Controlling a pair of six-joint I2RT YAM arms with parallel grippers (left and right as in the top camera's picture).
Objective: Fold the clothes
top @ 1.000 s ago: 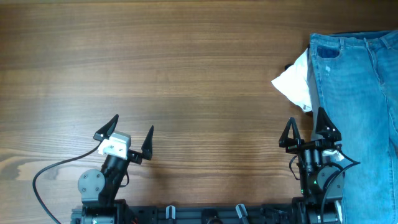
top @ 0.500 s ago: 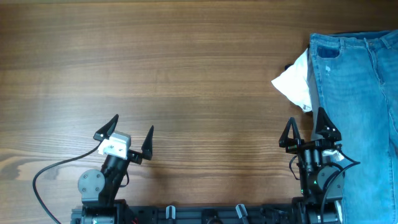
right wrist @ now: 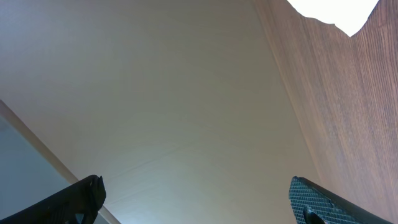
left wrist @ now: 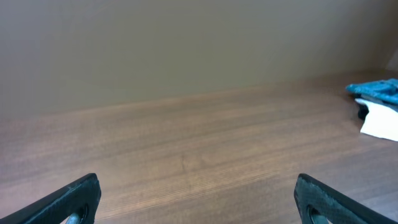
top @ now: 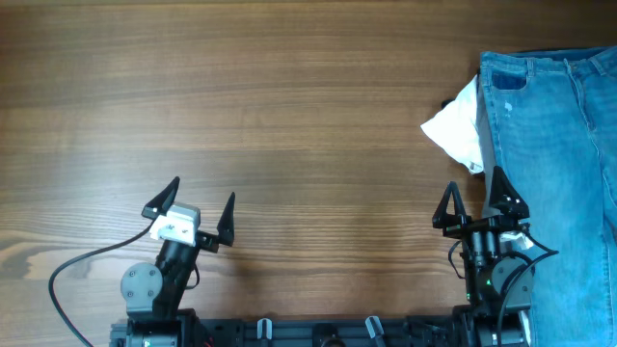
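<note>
L fingers (top: 203, 189) wide, empty; they've nudged a touch leftward in the last sec. R fingers (top: 472, 181) wide too, empty, no shift. So folding isn't begun yet, I reckon. White cloth (top: 455, 130) sits just ahead of R fingers, touching the jeans (top: 554, 145). These lie flat on a pile of other cloths right beside R fingers: waist ahead, legs running back past them. Long axis fwd-back; hems out of frame.

Faded light-blue long denim jeans (top: 559, 145), darker blue at one pocket; plain white crumpled cloth (top: 457, 130); warm brown wooden desk (top: 289, 116), streaked with darker grain.
</note>
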